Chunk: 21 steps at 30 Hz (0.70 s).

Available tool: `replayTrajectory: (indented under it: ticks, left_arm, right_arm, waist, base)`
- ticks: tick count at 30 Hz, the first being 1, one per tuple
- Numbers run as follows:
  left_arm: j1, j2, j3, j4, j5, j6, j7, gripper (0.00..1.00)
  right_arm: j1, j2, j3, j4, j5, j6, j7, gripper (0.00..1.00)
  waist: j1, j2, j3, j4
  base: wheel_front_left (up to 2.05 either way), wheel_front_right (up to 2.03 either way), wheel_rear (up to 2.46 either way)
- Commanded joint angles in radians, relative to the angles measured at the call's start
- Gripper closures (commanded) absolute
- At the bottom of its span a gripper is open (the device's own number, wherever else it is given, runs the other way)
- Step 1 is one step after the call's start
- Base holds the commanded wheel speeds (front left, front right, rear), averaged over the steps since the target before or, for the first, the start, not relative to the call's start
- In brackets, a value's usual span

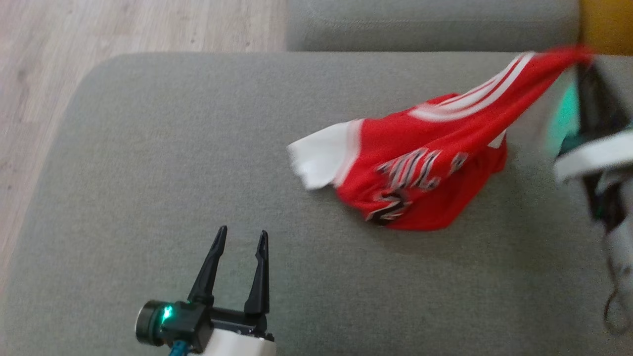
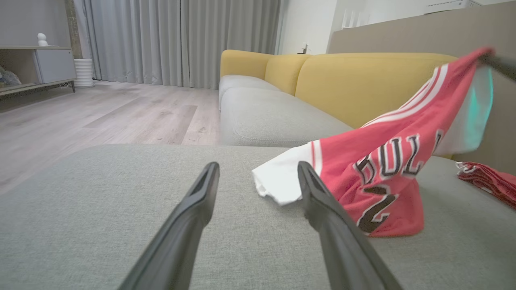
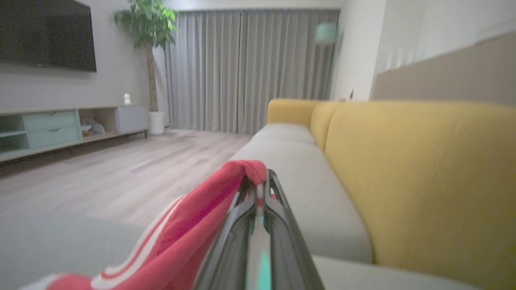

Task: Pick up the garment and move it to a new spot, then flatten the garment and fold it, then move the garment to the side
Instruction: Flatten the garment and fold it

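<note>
The right gripper is clenched on a bunched fold of the red jersey. Its two fingers are pressed together and the cloth humps over their tips. From that pinch the jersey slopes down and to the gripper's left as a taut ridge marked with white stripes. Only this upper part is lifted. The lower part, with its black-and-white lettering and a white sleeve, rests on the grey cushion. In the head view the right gripper and its arm are blurred, at the jersey's raised end.

The left gripper is released, its fingers spread with nothing between them. It is low over bare cushion; whether it touches the fabric I cannot tell. The jersey lies ahead of it and to its right, apart from the fingertips. The sleeve is the nearest part, its edge passing behind the right finger in the left wrist view, and the lettering sits further right of that.

Past the jersey, far to the left gripper's right, a second red cloth lies folded on the cushion. A yellow backrest runs along the right gripper's right side. A wood floor spreads to its left, and grey curtains hang far ahead of it.
</note>
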Motion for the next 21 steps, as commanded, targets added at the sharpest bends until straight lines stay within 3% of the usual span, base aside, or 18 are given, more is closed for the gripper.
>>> replayTrajectory:
  ticks: [1,5,11,18,19,20,21]
  left_arm:
    - [-0.01,-0.001,0.018,-0.024,-0.008,0.004,-0.008,0.0]
    - [-0.005,-0.001,0.001,-0.022,-0.017,0.008,-0.008,0.0]
    - [-0.003,-0.001,-0.007,-0.02,-0.019,0.009,-0.008,0.0]
    - [0.003,-0.001,-0.004,-0.018,-0.025,0.011,-0.008,0.0]
    - [0.002,-0.001,-0.006,-0.018,-0.027,0.011,-0.008,0.0]
    - [0.0,-0.001,-0.008,-0.017,-0.028,0.012,-0.008,0.0]
    - [-0.003,-0.001,-0.009,-0.016,-0.029,0.011,-0.008,0.0]
  right_arm:
    - [-0.096,-0.029,-0.01,-0.081,-0.027,0.007,-0.006,1.0]
    - [-0.212,-0.02,-0.007,-0.191,-0.081,0.007,-0.006,1.0]
    - [-0.289,0.023,0.119,-0.226,-0.089,0.007,-0.006,1.0]
    - [-0.182,0.184,0.422,-0.173,0.029,0.007,-0.006,1.0]
    - [-0.156,0.207,0.476,-0.151,0.047,0.007,-0.006,0.89]
    - [-0.129,0.229,0.528,-0.127,0.068,0.007,-0.006,0.61]
    - [-0.103,0.247,0.577,-0.102,0.096,0.007,-0.006,0.09]
  waist:
    - [0.0001,0.0,-0.03,-0.024]
    - [0.0001,0.0,-0.058,-0.031]
    - [0.0001,0.0,-0.071,-0.02]
    - [0.0001,0.0,-0.063,0.011]
    - [0.0001,0.0,-0.059,0.017]
    - [0.0001,0.0,-0.055,0.023]
    - [0.0001,0.0,-0.052,0.028]
  base:
    - [0.0,0.0,0.0]
    - [0.0,0.0,0.0]
    - [0.0,0.0,0.0]
    - [0.0,0.0,0.0]
    - [0.0,0.0,0.0]
    - [0.0,0.0,0.0]
    - [0.0,0.0,0.0]
